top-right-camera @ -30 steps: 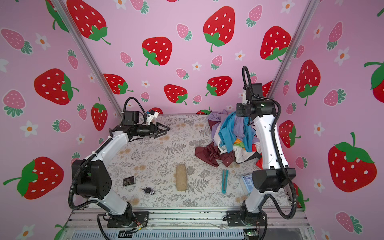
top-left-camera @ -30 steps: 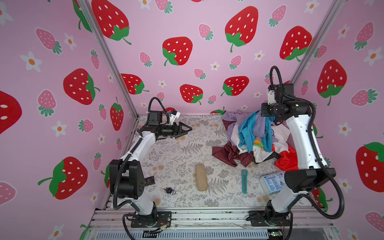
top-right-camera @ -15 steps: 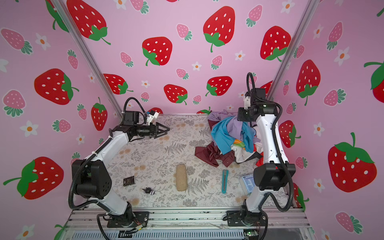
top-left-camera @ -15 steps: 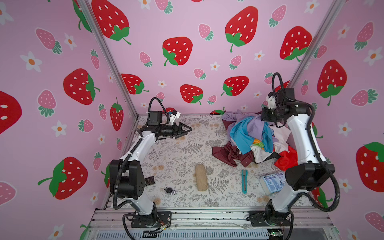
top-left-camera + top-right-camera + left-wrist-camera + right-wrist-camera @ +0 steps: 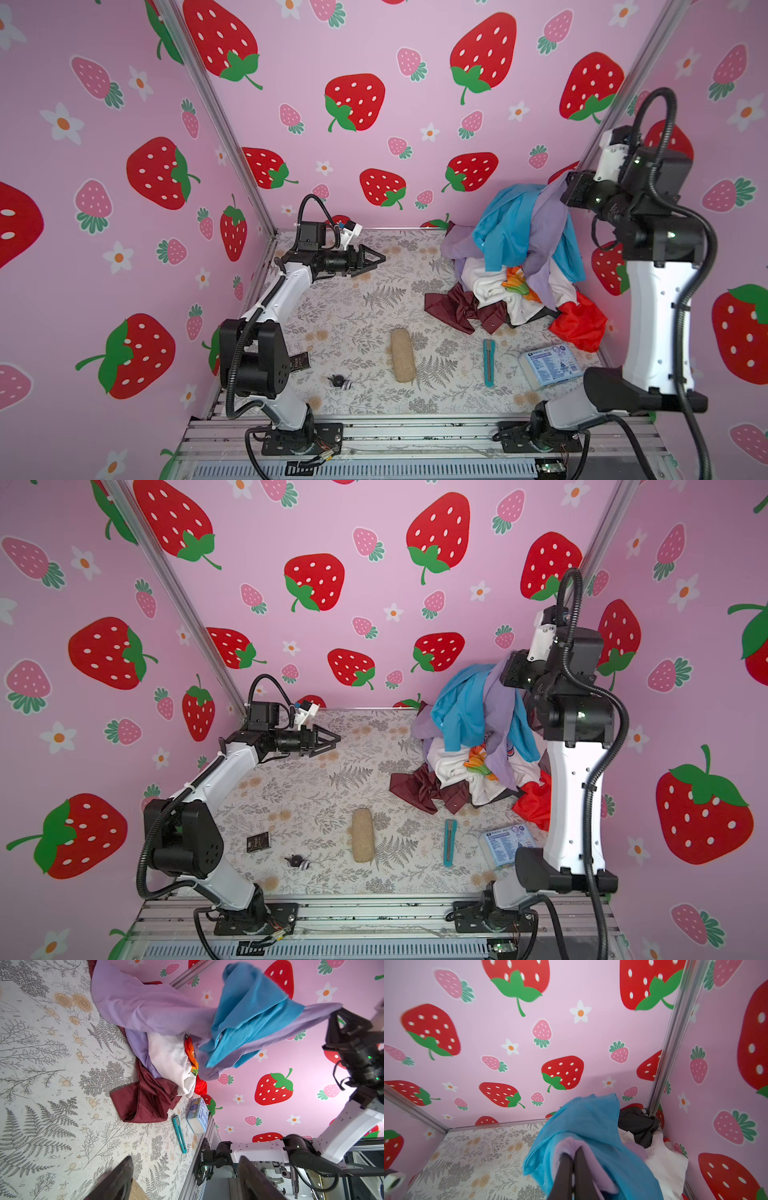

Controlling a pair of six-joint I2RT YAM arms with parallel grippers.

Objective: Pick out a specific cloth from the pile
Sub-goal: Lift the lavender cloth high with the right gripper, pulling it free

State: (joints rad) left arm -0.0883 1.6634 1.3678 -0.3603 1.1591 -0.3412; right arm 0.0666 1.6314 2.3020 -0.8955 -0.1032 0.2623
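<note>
The worktop (image 5: 353, 316) carries the same layout as a second ago; the change is all at the far right corner. The pile (image 5: 486, 282) is being pulled apart from above. The white printed shirt and the maroon cloth (image 5: 453, 307) lie low on the worktop, while two garments now stand well above them.

The cloth (image 5: 546, 224), plain lavender, has gone up with the right arm over the last second and is drawn towards the corner post. It hangs as a long taut band from the raised arm down into the heap. Its lower end is on the worktop at the back edge of the pile, so it is not yet free.

The blue garment (image 5: 503, 232) has come up too, draped over the lavender band and riding on it. That matters for the task, in my judgement. The right garment is in hand, but a wrong one is travelling with it and must slide or be shaken off before the cloth counts as picked out.

The right end effector (image 5: 573, 1153) is closed tight on a bunched fold of the lavender fabric, with blue cloth lapping around the grip. The left end effector (image 5: 380, 261) has not moved. It hovers over bare worktop well apart from the pile, its fingers (image 5: 116, 1180) parted and holding nothing.
</note>
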